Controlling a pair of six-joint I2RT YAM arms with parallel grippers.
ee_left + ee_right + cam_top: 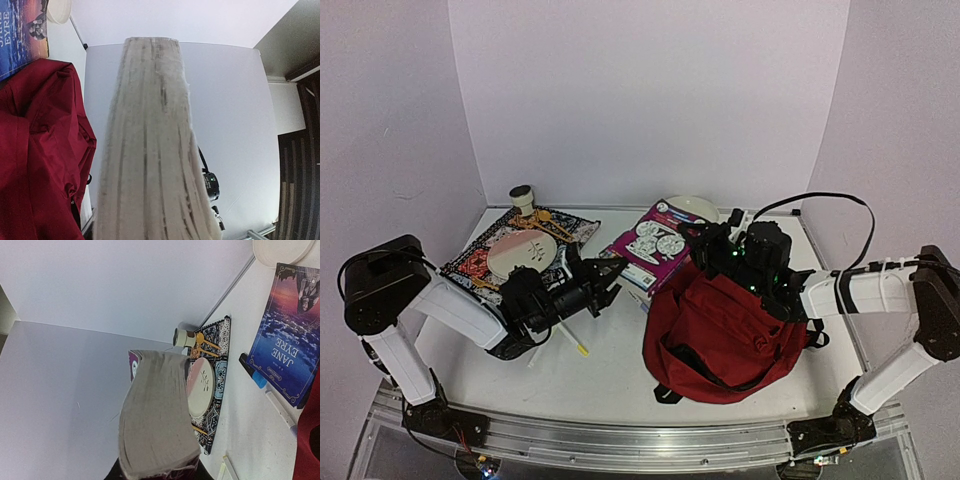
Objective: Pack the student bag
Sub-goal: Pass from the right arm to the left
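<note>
1. Dark-red fabric student bag (720, 335) is lying slumped on the right side of the white worktop (610, 370), beneath the right arm (865, 290).
2. Right hand (705, 238) is clamping a thick book (655, 245) by its right edge, just beyond the bag.
3. Left hand (617, 269) is sitting at the book's left corner; whether it is gripping I cannot tell.
</note>
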